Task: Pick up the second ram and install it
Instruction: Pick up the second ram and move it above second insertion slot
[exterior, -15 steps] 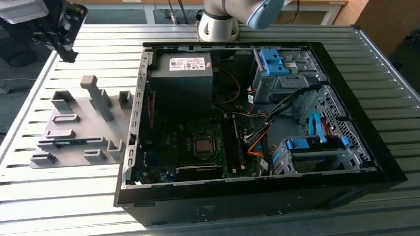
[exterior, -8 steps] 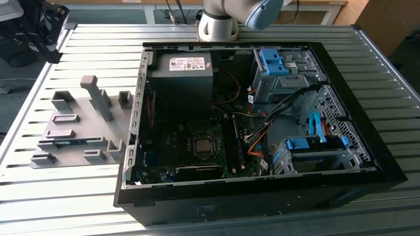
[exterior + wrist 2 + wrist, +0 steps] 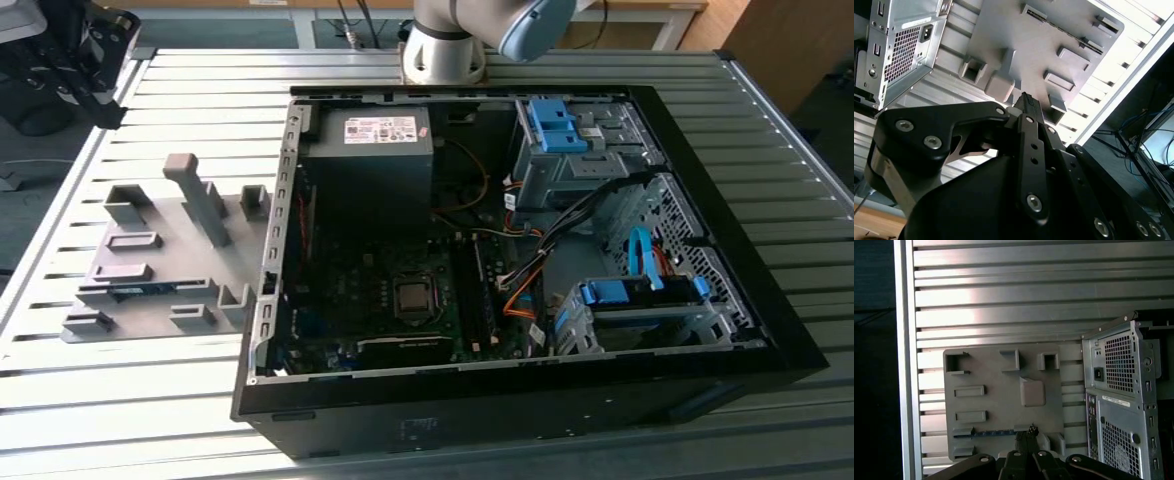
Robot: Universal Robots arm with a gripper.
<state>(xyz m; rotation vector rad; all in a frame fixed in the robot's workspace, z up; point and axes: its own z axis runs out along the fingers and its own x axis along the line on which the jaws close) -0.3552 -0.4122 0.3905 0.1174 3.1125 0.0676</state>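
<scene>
One black pincer (image 3: pixel 1026 434), fingers drawn together with nothing between them, poised above the grey plastic fixture plate (image 3: pixel 999 405). One long, thin blue-green memory strip, the second ram (image 3: pixel 989 432), standing on its long edge in a slot along that plate's edge, not held. One open black computer case (image 3: pixel 534 400), just beside the plate on the exterior view's right. One slatted metal desk (image 3: pixel 134 420), under plate and case.
</scene>
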